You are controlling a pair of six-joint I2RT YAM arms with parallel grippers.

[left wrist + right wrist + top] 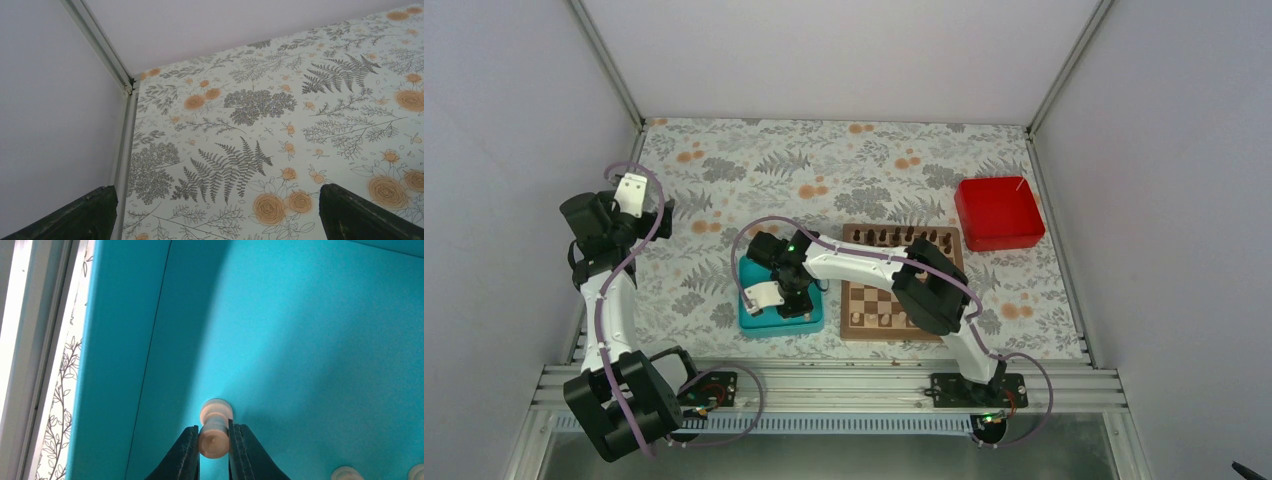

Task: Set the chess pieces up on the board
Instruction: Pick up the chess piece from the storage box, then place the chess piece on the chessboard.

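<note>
In the right wrist view my right gripper point(214, 430) is shut on a pale beige chess piece point(215, 440) that stands on the floor of the teal tray point(300, 340). Two more pale pieces point(346, 473) show at the bottom right edge. From above, the right gripper point(774, 295) reaches down into the tray point(754, 320), left of the board point(869, 300). A few pale pieces point(879, 320) stand on the board's near row. My left gripper point(631, 190) hangs open at the far left, holding nothing.
Dark brown chessmen point(894, 237) line the board's far row. A red box point(998, 212) sits at the back right. The left wrist view shows only the floral tablecloth point(250, 125) and the enclosure's corner post point(125, 85) between the open left gripper point(220, 200).
</note>
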